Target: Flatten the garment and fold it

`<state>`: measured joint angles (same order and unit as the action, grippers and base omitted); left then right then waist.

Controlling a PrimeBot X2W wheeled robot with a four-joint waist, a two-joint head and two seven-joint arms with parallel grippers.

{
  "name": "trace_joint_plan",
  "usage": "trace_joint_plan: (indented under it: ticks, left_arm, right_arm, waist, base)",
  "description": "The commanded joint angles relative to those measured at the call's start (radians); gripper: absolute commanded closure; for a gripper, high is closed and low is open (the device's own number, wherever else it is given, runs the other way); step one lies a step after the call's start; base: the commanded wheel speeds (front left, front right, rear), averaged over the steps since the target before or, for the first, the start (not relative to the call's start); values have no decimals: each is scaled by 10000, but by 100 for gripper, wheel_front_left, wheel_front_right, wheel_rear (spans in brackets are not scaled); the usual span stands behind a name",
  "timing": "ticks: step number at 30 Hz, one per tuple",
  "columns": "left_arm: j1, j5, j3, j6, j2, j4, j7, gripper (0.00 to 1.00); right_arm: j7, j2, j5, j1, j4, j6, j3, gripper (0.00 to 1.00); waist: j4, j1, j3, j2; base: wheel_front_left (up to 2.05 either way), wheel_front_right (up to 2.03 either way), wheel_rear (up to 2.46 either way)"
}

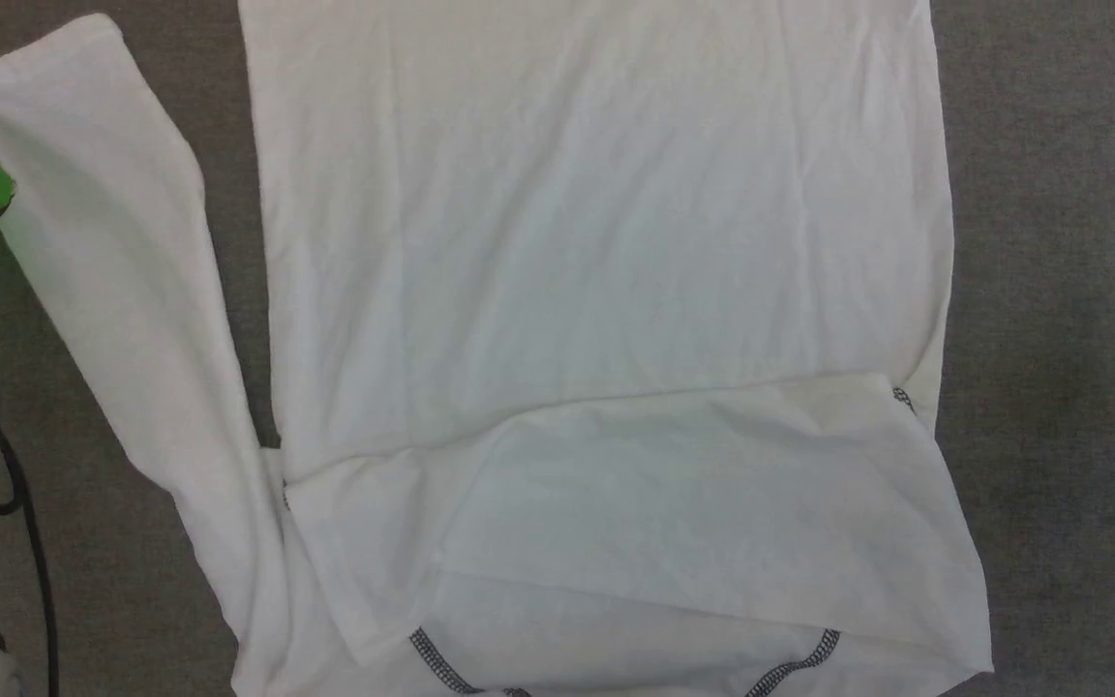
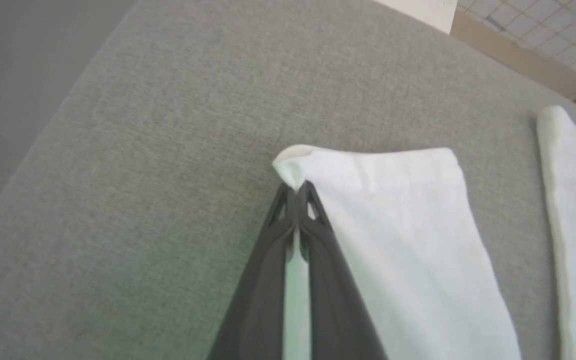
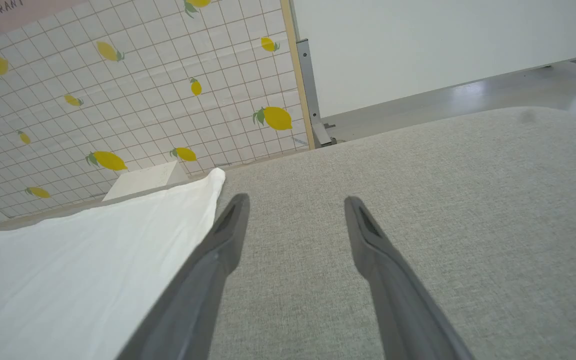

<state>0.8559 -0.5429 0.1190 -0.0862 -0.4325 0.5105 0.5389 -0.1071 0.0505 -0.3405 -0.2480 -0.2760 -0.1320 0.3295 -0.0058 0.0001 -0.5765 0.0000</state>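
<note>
The garment (image 1: 596, 242) is spread mid-frame over the grey table (image 1: 1051, 194). A sleeve corner at the upper left is pinched by the closed left hand (image 2: 295, 192). The right hand (image 3: 295, 205) is held wide open over bare table.

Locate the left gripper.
At the head view's far left, the left gripper, jaws shut, pinches a corner of the shirt over the grey surface.
</note>
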Motion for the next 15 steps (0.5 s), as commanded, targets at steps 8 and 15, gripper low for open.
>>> trace_joint_plan:
  ticks: [8, 15]
  left_arm:
    - [-1210, -456, 1428, 10, -642, 445, -2006, 100]
    - [-2500, -737, 2052, 43, -842, 341, -2306, 100]
  right_arm:
    - [32, -3, 86, 147, 612, 13, -155, 0]
    - [96, -3, -65, 551, 1021, 13, -142, 0]
  waist:
    - [762, -1, 1976, 0]
    - [1134, -1, 3057, 0]
  base:
    - [0, 0, 0]
    - [0, 0, 0]
